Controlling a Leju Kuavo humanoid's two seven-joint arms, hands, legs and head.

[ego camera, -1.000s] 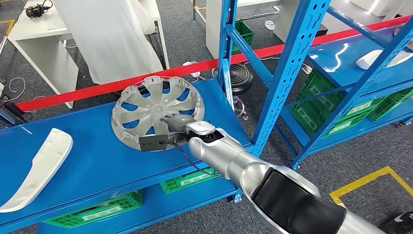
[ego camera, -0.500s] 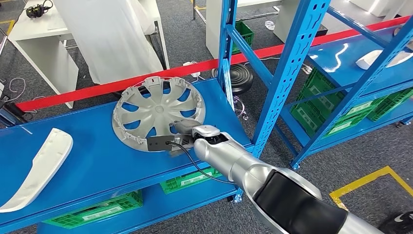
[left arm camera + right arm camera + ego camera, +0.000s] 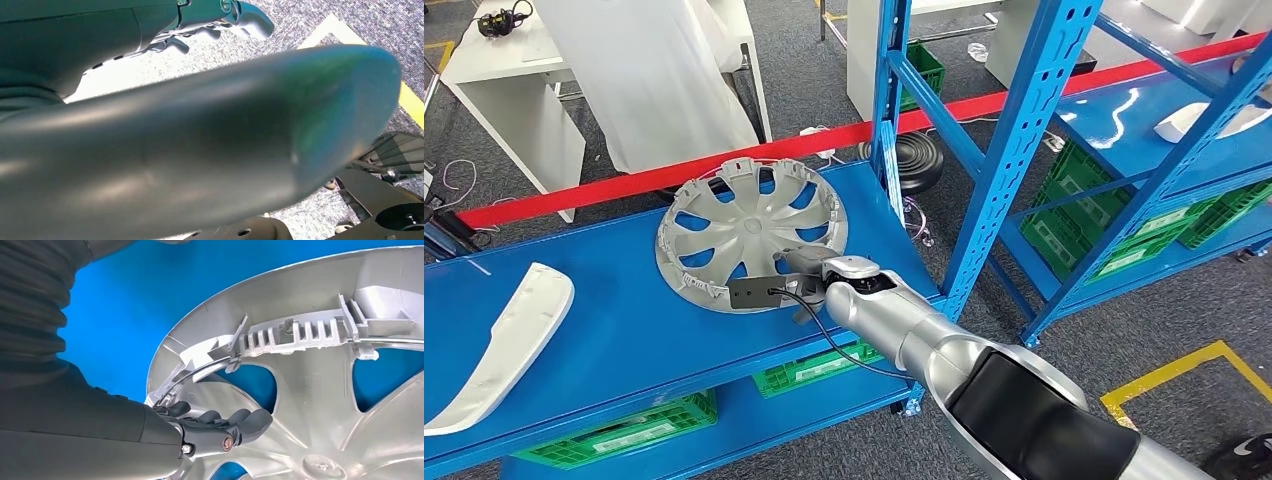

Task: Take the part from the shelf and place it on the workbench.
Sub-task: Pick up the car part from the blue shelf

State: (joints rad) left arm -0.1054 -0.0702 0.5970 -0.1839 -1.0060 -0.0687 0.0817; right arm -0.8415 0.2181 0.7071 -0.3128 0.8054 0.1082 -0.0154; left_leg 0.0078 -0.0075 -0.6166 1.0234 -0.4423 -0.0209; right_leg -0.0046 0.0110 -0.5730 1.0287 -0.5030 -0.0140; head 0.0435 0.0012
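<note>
A silver wheel cover lies with its ribbed inner side up on the blue shelf board. My right hand is at the cover's near rim, the silver arm reaching in from the lower right. In the right wrist view the dark fingers curl over the rim onto the inner face of the wheel cover; the thumb is hidden. My left hand hangs over grey carpet with nothing in it, largely hidden by a dark body part.
A long white trim piece lies at the shelf's left end. Blue uprights stand just right of the cover. Green crates sit on the lower level. A second blue shelf stands at the right.
My right hand drew back from the cover's middle to its near rim and closed over it. The cover shifted slightly to the right.
</note>
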